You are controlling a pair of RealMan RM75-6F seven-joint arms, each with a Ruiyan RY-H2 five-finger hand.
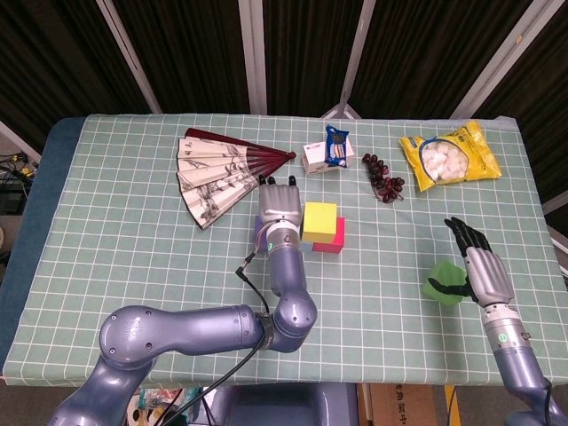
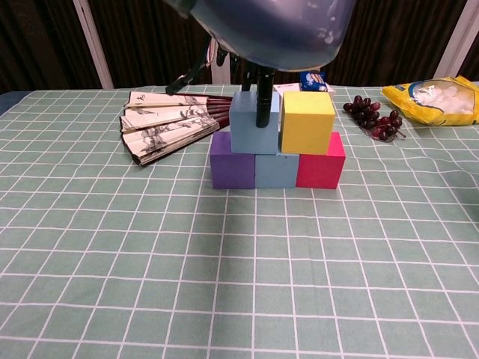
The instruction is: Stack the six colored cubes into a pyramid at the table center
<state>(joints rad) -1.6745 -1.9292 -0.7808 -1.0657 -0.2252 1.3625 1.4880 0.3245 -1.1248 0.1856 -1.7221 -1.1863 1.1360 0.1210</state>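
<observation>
At the centre of the green checked desk (image 2: 112, 284), my left hand (image 1: 280, 206) grips a pale blue foam cube (image 2: 253, 133) from above, fingers (image 2: 263, 105) down its front face, on the second tier beside a yellow foam cube (image 2: 307, 122). Beneath sit a purple cube (image 2: 232, 160), a light blue cube (image 2: 277, 170) and a magenta cube (image 2: 322, 166) in a touching row. Well apart, near the desk's right edge, my right hand (image 1: 479, 268) holds a bright green cube (image 1: 442, 284), fingers partly spread. A paper folding fan (image 2: 165, 123) lies behind.
</observation>
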